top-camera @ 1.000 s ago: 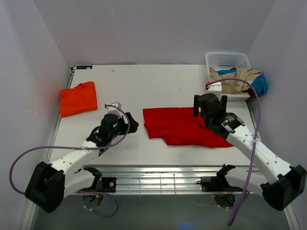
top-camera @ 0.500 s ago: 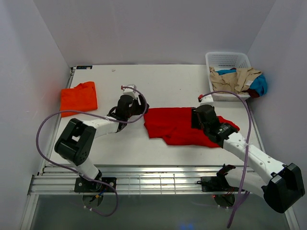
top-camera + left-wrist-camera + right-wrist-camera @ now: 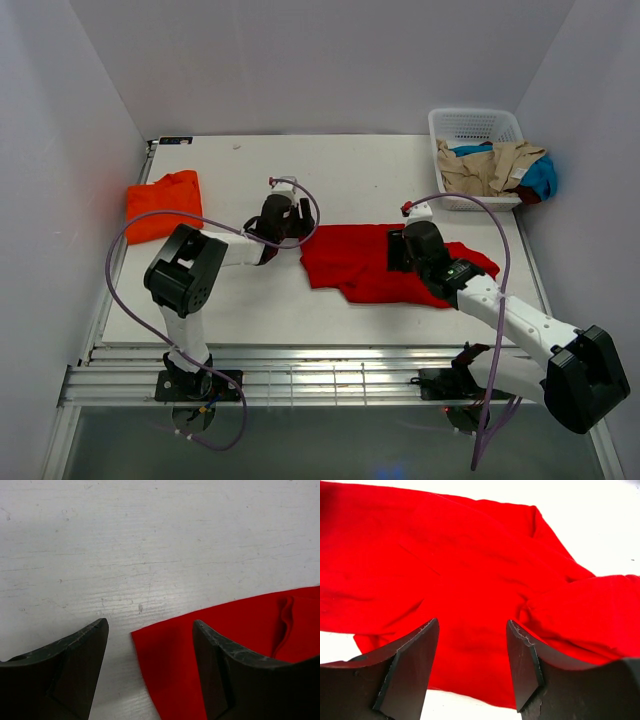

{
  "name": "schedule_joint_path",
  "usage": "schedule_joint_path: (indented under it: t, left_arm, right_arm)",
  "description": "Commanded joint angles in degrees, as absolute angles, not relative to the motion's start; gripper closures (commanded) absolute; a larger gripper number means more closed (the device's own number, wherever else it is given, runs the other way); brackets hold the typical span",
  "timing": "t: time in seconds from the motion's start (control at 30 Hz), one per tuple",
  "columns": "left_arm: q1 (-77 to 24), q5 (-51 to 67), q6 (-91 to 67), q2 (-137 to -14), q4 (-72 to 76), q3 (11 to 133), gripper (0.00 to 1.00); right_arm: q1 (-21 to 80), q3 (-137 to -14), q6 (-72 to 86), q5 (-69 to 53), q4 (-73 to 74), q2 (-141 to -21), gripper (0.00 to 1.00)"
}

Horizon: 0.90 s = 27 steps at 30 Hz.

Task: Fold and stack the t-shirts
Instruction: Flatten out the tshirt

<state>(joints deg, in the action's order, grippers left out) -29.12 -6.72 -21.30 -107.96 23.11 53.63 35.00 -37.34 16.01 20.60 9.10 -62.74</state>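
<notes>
The red t-shirt (image 3: 360,268) lies spread and rumpled on the white table (image 3: 350,170), its right part bunched. My left gripper (image 3: 298,224) is low at the shirt's far left corner. In the left wrist view it (image 3: 150,625) is open, and that corner of the red t-shirt (image 3: 170,675) lies flat between its fingers (image 3: 75,665). My right gripper (image 3: 396,252) is over the shirt's middle. The right wrist view shows it (image 3: 472,625) open, straddling flat red cloth (image 3: 470,580). The orange t-shirt (image 3: 163,205) lies folded at the far left, away from both grippers.
A white lattice basket (image 3: 475,125) holding beige and blue cloth stands at the back right corner. Grey walls close in the table on three sides. A purple cable (image 3: 130,250) loops from the left arm.
The left gripper moved a short way back and right to the red shirt's left corner. The right gripper moved left and down to above the shirt's middle.
</notes>
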Motion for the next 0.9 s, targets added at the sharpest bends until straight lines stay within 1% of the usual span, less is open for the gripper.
schedule_joint_path:
  t: [0.0,0.23,0.47,0.57,0.63,0.87]
  left_arm:
    - [-29.9,-8.3,-19.9,-106.5,23.1,55.9,0.22]
    - [-31.3,-10.6,-20.1,-108.2,19.0,58.2,0.24]
    - [-33.1,-14.4,-21.3,-109.5,13.6,59.6,0.27]
    - [-33.7,-16.3,-21.4,-109.3,12.7,59.3,0.28]
    - [-33.8,-17.3,-21.3,-109.2,12.1,59.2,0.28]
    - [-33.9,-17.7,-20.9,-110.4,11.9,59.8,0.29]
  right_arm:
    - [35.2,-36.7,15.6,20.0,5.5,-62.9,0.38]
    - [35.2,-38.0,14.4,20.7,1.8,-67.7,0.35]
    - [35.2,-44.5,12.7,20.3,0.4,-76.8,0.35]
    - [34.8,-46.3,11.9,20.4,-2.3,-80.4,0.35]
    - [34.3,-49.8,10.9,20.4,-3.2,-84.0,0.35]
    - [32.4,-58.0,8.6,18.4,-4.4,-92.0,0.35]
